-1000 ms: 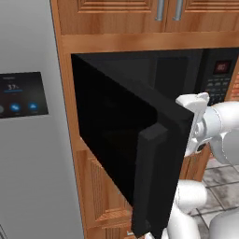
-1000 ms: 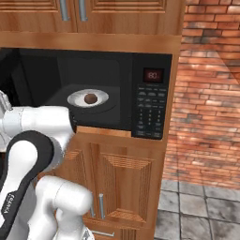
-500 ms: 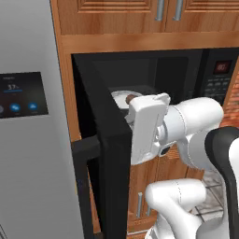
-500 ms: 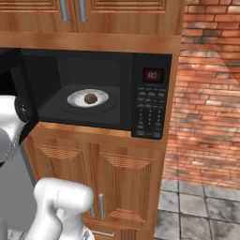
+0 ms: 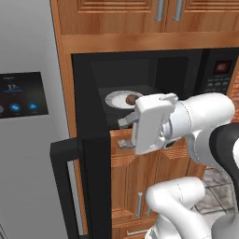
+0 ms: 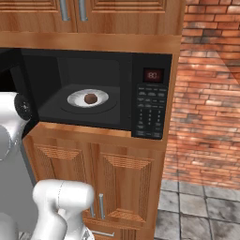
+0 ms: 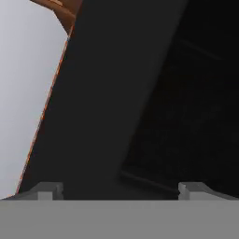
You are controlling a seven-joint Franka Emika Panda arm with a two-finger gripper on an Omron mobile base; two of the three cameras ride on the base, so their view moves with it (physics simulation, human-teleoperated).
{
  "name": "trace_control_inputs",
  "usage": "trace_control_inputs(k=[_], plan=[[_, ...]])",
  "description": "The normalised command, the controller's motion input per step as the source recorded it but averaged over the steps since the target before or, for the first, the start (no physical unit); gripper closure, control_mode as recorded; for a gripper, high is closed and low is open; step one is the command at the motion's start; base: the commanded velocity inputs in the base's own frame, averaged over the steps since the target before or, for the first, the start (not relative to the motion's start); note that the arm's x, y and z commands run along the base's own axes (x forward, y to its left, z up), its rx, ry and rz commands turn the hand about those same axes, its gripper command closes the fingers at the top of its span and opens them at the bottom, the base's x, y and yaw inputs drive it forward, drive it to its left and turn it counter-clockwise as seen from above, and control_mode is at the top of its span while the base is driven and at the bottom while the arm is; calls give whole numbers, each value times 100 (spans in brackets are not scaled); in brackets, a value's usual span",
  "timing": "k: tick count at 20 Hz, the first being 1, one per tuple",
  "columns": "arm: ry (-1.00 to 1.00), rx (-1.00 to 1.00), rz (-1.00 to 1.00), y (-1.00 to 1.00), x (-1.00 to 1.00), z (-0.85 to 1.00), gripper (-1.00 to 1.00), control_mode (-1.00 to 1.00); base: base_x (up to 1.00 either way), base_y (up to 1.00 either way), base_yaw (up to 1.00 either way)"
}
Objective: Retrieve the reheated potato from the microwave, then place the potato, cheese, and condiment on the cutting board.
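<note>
The microwave [image 6: 93,96] is standing with its door [image 5: 91,182] swung fully out to the left, and the potato [image 6: 91,98] is sitting in the middle of a white plate [image 6: 75,99] inside the cavity. The end effector [image 5: 125,133] is hovering just in front of the lower left corner of the opening, fingers spread wide and grasping nothing; in the hand view its fingertips [image 7: 46,190] are pointing at the dark door edge and the black interior. The likely next step is reaching in for the potato. The risk is that the bulky white hand is sitting close to the open door and the cavity frame, so a careless swing could be knocking the door or catching the frame. The potato, being round, could also be rolling off the plate if nudged off-centre.
</note>
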Motion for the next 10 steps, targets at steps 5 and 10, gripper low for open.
trace_control_inputs(k=[5, 10], plan=[[-19, -27, -16, -100, 43, 31, -100, -100, 0, 0, 0], [-20, -31, -18, -100, 45, 16, -100, -100, 0, 0, 0]])
